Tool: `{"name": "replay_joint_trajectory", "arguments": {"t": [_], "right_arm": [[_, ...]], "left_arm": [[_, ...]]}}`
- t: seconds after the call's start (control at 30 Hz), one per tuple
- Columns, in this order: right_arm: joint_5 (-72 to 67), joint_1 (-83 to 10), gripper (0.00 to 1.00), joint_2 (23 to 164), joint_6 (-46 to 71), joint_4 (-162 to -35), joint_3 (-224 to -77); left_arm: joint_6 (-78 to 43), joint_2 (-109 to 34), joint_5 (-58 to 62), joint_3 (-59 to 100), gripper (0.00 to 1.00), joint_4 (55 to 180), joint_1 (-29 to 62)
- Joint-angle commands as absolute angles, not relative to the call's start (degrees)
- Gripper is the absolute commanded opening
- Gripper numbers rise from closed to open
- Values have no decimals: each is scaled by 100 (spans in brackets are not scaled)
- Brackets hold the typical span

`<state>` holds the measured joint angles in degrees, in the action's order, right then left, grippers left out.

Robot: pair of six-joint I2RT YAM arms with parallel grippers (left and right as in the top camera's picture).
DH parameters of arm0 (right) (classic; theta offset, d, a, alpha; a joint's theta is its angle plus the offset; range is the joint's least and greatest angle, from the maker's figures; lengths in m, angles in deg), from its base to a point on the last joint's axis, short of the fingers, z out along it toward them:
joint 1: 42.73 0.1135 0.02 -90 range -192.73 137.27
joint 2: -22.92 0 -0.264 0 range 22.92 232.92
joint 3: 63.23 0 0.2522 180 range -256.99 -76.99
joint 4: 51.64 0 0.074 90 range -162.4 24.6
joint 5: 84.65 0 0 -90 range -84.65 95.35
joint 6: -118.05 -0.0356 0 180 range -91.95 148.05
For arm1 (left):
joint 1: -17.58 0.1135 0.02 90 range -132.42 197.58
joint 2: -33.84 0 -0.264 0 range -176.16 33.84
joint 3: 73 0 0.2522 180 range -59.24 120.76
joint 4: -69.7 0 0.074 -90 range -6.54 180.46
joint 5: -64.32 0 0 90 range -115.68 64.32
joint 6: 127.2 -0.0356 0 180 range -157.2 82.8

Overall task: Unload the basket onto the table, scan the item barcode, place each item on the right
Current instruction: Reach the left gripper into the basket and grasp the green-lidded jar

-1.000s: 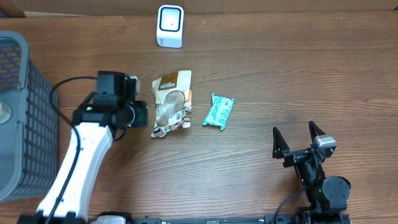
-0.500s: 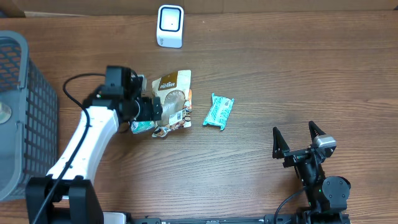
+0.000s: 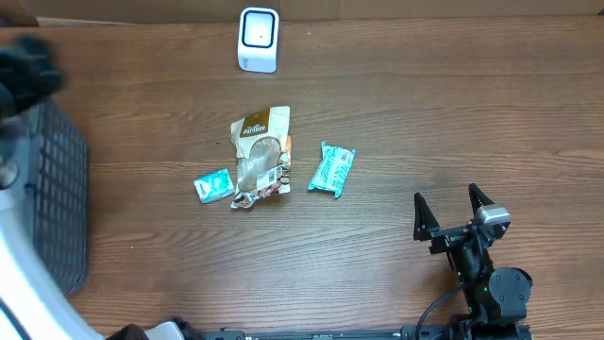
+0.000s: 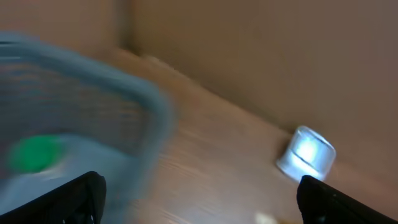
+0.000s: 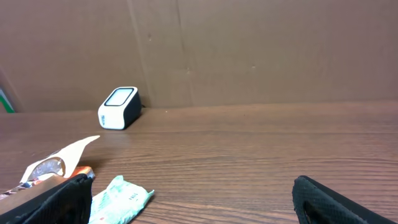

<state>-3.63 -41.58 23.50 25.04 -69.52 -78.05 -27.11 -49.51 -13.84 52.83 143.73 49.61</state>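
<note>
While both grippers hold nothing, we find three packets on the table (image 3: 425,113).
Overhead, a small teal packet (image 3: 214,184) lies just beside the brown snack pouch (image 3: 260,156), a teal bar (image 3: 331,168) lies on its other side, and the white scanner (image 3: 258,40) stands well apart; the right gripper (image 3: 445,200) is spread. Our blurred left wrist view shows the left gripper (image 4: 199,186) spread wide, facing a grey basket (image 4: 149,106) and the scanner. Our right wrist view shows fingers apart, with the pouch, bar and scanner ahead.

Brown wood-grain counter (image 3: 425,113). At 12 o'clock, white barcode scanner (image 3: 258,40); at 9 o'clock, grey mesh basket (image 3: 52,179). Near centre, brown snack pouch (image 3: 260,156), small teal packet (image 3: 214,185) at its 8 o'clock, teal wrapped bar (image 3: 331,168) at its 3.
</note>
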Motion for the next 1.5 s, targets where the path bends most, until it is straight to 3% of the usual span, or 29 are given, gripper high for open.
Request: {"name": "replay_joint_trajectory", "arguments": {"t": [0.0, 0.17, 0.33, 0.47, 1.03, 1.47], "right_arm": [[-332, -4173, 100, 2308, 2500, -6932, -7746], [-332, -4173, 100, 2308, 2500, -6932, -7746], [-332, -4173, 100, 2308, 2500, -6932, -7746], [-332, -4173, 100, 2308, 2500, -6932, -7746], [-332, -4173, 100, 2308, 2502, -6932, -7746], [-332, -4173, 100, 2308, 2500, -6932, -7746]], "left_arm": [[-2425, -5207, -1631, 5316, 100, 14559, 5884], [-1887, -6020, -2169, 5289, 100, 14799, 6491], [-1244, -6923, -3225, 5287, 100, 15096, 6528], [-1242, -7637, -3336, 5254, 100, 14943, 6528], [-2811, -9301, -3399, 5254, 100, 13129, 6391], [-3063, -9572, -3399, 5254, 100, 12611, 6371]]}}
